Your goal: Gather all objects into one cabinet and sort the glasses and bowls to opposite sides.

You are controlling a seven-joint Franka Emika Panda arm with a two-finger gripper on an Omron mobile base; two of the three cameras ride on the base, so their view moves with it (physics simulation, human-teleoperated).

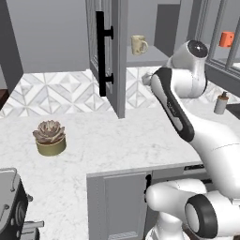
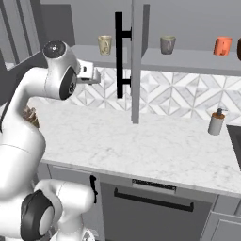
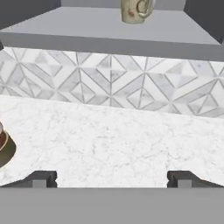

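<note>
The cream patterned mug [image 2: 105,44] stands on the grey wall cabinet's shelf [image 2: 188,60], left of the open door [image 2: 136,61] with its long black bar handle [image 2: 119,54]. To the right of the door, the grey cup [image 2: 167,44] and the orange cup [image 2: 222,46] stand on the same shelf. A dark sliver at the frame's right edge may be the brown bowl [image 2: 239,49]. My gripper [image 2: 96,76] hangs below and left of the cream mug [image 3: 136,9]. The gripper [image 3: 113,179] is open, with nothing between its fingertips [image 3: 41,179].
A white soap dispenser [image 2: 216,122] stands on the marble counter [image 2: 141,141] at the right. A potted succulent [image 1: 49,137] sits on the counter's left part. The open door [image 1: 115,56] juts out over the counter. Grey base cabinets [image 1: 122,206] lie below.
</note>
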